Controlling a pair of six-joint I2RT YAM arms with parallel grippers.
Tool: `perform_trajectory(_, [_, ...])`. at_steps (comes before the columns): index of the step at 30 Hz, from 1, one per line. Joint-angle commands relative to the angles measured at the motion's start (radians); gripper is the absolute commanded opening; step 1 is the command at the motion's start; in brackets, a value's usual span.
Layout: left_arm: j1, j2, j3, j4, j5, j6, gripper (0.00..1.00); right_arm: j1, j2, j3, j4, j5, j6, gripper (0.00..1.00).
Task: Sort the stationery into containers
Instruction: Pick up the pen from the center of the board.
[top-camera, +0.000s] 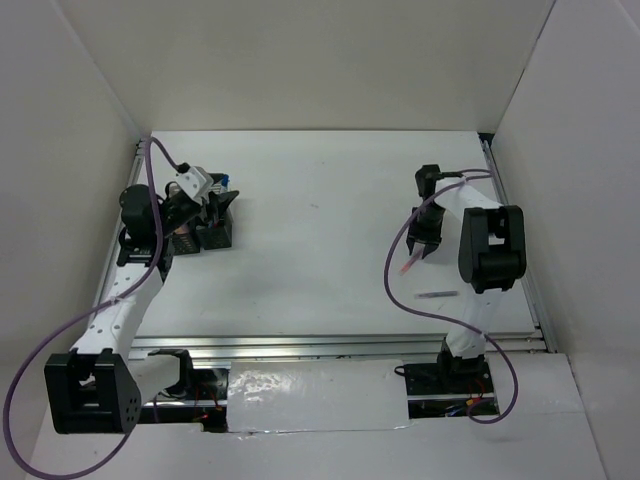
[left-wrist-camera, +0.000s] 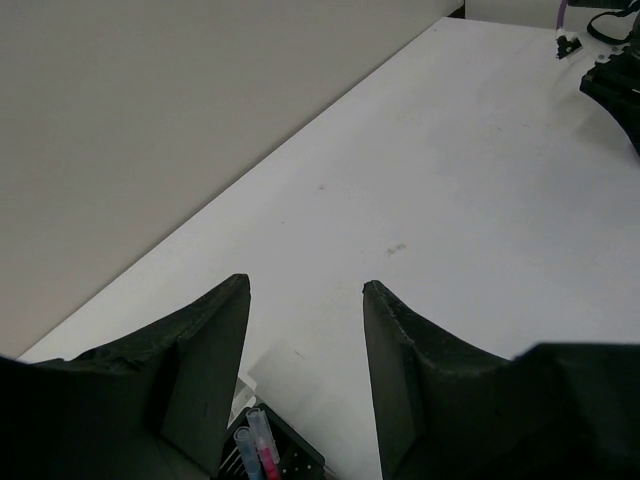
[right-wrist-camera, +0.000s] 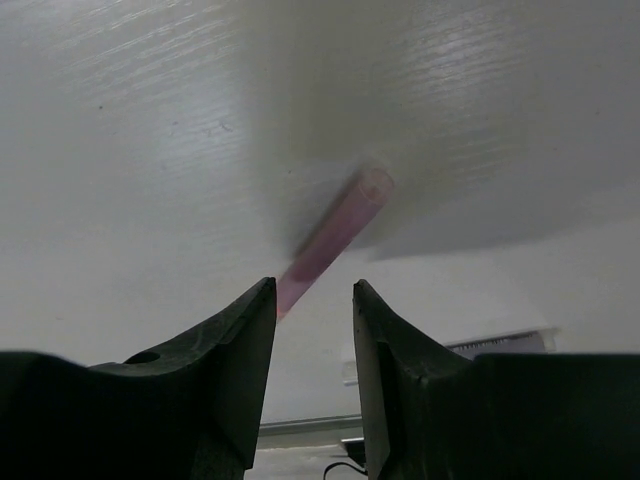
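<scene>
The containers (top-camera: 205, 232) are a cluster of dark mesh cups at the table's left. My left gripper (top-camera: 222, 197) hovers just above them, open with nothing between its fingers (left-wrist-camera: 305, 283). Below it, one black mesh cup (left-wrist-camera: 290, 458) holds clear-capped pens (left-wrist-camera: 255, 445), one with pink inside. A pink pen (top-camera: 408, 265) lies on the right side of the table. My right gripper (top-camera: 418, 248) is right over it, open (right-wrist-camera: 313, 285). The pink pen (right-wrist-camera: 335, 235) points away from the fingertips, its near end beside the left fingertip. A thin grey pen (top-camera: 437, 295) lies nearer the front edge.
White walls enclose the table on three sides. A metal rail (top-camera: 340, 345) runs along the front edge, in front of both arm bases. Purple cables loop round each arm. The grey pen (right-wrist-camera: 500, 343) shows low in the right wrist view, just before the rail.
</scene>
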Motion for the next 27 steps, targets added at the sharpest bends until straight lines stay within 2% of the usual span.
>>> perform_trajectory(1, [-0.02,-0.033,-0.011,0.012,0.002,0.061,0.62,-0.003,0.038,0.029,0.02,0.024,0.026,0.43])
perform_trajectory(6, [-0.031,-0.061,-0.03,0.015,-0.008,0.092,0.63,-0.009,0.098,0.044,0.019,-0.006,0.033,0.42])
perform_trajectory(14, [-0.031,-0.067,-0.047,0.014,-0.013,0.098,0.64,-0.006,0.151,0.127,0.01,-0.066,0.043,0.3])
perform_trajectory(19, [-0.031,-0.067,-0.039,0.014,-0.016,0.099,0.64,0.02,0.211,0.211,-0.016,-0.095,0.034,0.1])
perform_trajectory(20, [-0.031,-0.067,-0.039,0.011,-0.013,0.098,0.64,0.033,0.216,0.235,-0.012,-0.102,0.03,0.0])
perform_trajectory(23, [-0.031,-0.073,-0.031,-0.017,0.024,0.113,0.64,0.039,0.243,0.315,-0.027,-0.19,0.002,0.0])
perform_trajectory(24, [-0.031,-0.086,-0.019,-0.042,0.097,0.178,0.64,0.039,0.248,0.34,-0.035,-0.311,-0.027,0.0])
perform_trajectory(26, [-0.031,-0.105,-0.011,-0.145,0.21,0.296,0.65,0.046,0.227,0.386,-0.039,-0.426,-0.05,0.0])
perform_trajectory(27, [-0.083,-0.119,0.017,-0.228,0.261,0.496,0.65,0.063,0.213,0.398,-0.039,-0.551,-0.068,0.0])
